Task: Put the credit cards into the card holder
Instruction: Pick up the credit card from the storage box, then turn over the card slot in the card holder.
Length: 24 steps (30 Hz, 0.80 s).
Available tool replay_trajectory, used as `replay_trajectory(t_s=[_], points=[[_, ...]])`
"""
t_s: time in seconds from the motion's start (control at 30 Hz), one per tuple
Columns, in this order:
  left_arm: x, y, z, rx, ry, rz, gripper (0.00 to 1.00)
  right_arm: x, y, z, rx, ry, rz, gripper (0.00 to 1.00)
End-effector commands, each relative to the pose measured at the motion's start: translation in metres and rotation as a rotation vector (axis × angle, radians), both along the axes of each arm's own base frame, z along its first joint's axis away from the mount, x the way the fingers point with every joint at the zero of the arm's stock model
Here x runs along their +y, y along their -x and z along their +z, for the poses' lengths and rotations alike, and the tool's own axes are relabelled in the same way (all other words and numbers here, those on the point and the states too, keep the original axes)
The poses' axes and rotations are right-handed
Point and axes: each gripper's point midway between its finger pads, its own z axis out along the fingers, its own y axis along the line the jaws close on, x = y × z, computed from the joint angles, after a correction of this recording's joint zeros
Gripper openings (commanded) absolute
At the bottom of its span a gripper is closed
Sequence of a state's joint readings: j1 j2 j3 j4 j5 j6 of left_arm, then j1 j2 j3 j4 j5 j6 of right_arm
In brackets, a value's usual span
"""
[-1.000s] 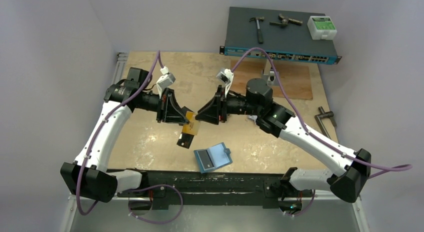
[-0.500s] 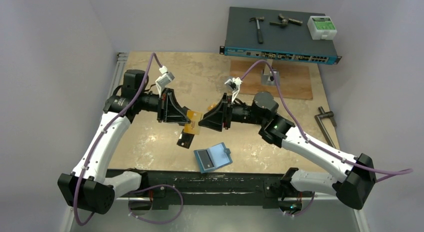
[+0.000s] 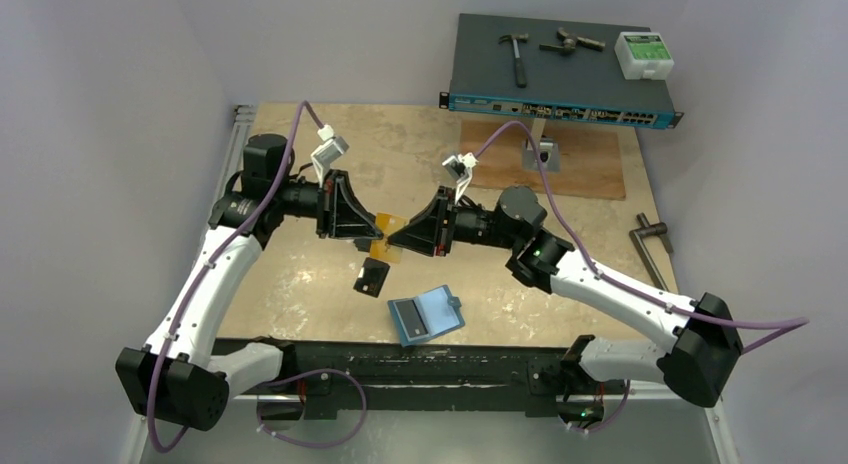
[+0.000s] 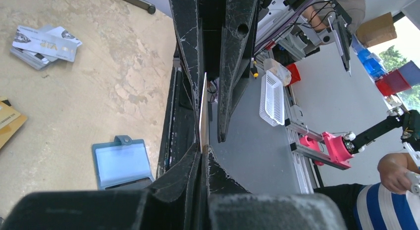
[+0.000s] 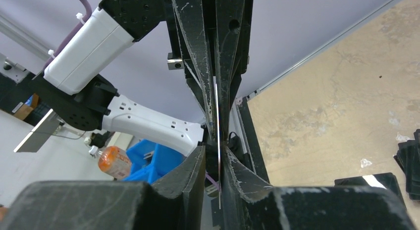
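the left hand point(image 4: 203, 153) is clenched on the left long edge of one orange-gold card point(image 3: 383, 246), holding it up off the bench lying flat, above the middle of the bench. the right hand point(image 3: 396, 234) meets it nose to nose from the other side, its fingers point(image 4: 233, 66) straddling the same card. one finger lies along the card's face and the other shows a sliver of daylight, so i can't tell whether that hand has actually bitten.

just under the two hands, a little toward the near edge, sits a small stack of glossy black cards point(image 3: 372, 277). past that, right by the middle of the near edge, the teal card holder point(image 3: 427, 315) lies folded open, pockets up, a dark card in its left side. the left wrist view also catches a fanned silver pile point(image 4: 43, 41) and more orange-gold ones point(image 4: 9, 123) flat on the bench.

that card looks feather-light, stiff but springy, and slick. i'd say pinch it flat across both faces, well in from one short edge, leaving the far end bare to slide into a pocket. a corner grip would likely let it swivel.
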State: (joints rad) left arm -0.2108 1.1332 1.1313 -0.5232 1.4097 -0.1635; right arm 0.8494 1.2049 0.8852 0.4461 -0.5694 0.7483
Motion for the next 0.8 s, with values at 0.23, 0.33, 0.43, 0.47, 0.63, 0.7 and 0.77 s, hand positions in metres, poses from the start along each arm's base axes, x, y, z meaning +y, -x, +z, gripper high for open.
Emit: replay_trajectory(t_s=[0.23, 0.33, 0.43, 0.47, 0.63, 0.7, 0.77], points=[[-0.001, -0.009, -0.003, -0.018, -0.021, 0.075, 0.22, -0.008, -0.002, 0.015, -0.04, -0.045, -0.068, 0.0], [0.005, -0.002, -0.012, -0.056, -0.081, 0.089, 0.55, -0.014, -0.011, -0.005, -0.004, 0.063, -0.116, 0.0], [0.017, 0.017, -0.025, -0.183, -0.182, 0.039, 0.57, -0.024, -0.027, -0.043, 0.036, 0.247, -0.177, 0.0], [0.022, 0.026, -0.033, -0.224, -0.237, 0.008, 0.57, -0.028, -0.031, -0.056, 0.05, 0.299, -0.191, 0.0], [0.046, 0.065, -0.095, -0.538, -0.492, -0.221, 0.55, -0.042, -0.026, -0.135, 0.16, 0.547, -0.175, 0.0], [0.05, 0.073, -0.12, -0.705, -0.54, -0.291, 0.55, -0.049, -0.022, -0.16, 0.202, 0.612, -0.176, 0.0], [0.047, 0.074, -0.137, -0.84, -0.551, -0.333, 0.55, -0.054, -0.015, -0.177, 0.245, 0.638, -0.17, 0.0]])
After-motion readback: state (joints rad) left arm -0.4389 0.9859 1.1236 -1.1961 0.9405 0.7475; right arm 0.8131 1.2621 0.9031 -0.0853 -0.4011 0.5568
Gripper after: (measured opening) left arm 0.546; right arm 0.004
